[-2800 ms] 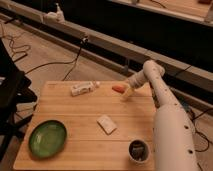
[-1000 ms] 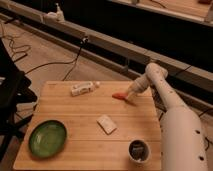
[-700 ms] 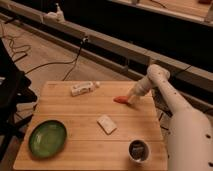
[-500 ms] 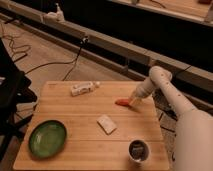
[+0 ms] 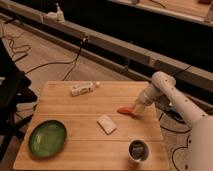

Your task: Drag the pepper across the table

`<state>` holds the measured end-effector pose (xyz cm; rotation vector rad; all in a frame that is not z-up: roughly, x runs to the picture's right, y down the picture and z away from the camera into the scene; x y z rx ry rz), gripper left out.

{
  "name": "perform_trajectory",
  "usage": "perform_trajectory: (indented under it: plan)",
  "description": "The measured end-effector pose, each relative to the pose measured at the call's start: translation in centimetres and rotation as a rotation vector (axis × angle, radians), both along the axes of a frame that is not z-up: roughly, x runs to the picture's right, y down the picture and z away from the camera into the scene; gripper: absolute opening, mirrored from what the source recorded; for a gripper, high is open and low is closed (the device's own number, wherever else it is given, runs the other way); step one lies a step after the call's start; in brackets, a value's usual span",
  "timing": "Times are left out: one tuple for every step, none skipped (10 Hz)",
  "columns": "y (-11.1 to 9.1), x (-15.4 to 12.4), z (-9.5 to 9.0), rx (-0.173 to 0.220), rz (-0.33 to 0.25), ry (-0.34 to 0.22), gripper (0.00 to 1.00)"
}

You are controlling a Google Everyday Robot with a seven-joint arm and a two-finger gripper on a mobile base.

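Now the pepper (image 5: 125, 111) lies farther toward the near side of the table (image 5: 80, 150) than a few seconds ago, right of the pale block (image 5: 106, 124), with the claw (image 5: 136, 108) touching its right end, grip state unreadable, so the drag looks well underway.

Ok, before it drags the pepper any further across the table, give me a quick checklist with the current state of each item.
1. Gripper at the pepper: ok, its tip meets the pepper's right end.
2. Firm grip on the pepper: cannot tell.
3. Pepper on the table: ok, lying near the right side.
4. Path leftward: not ok, the pale block sits just left and nearer.
5. Cup clear of the arm: ok, near the front edge.
6. Green plate distant: ok, front left.
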<state>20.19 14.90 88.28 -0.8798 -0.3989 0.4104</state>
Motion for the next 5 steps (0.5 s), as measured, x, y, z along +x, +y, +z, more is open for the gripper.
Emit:
perform_trajectory:
  plan:
    - [0.7, 0.2, -0.9, -0.022, 0.001, 0.007, 0.00]
    - [1.2, 0.5, -1.7, -0.040, 0.002, 0.014, 0.00]
    - [1.7, 0.7, -2.7, -0.060, 0.005, 0.022, 0.00]
    - [2.1, 0.8, -3.5, -0.078, 0.001, 0.018, 0.00]
    - [2.3, 1.0, -3.9, -0.085, 0.002, 0.018, 0.00]
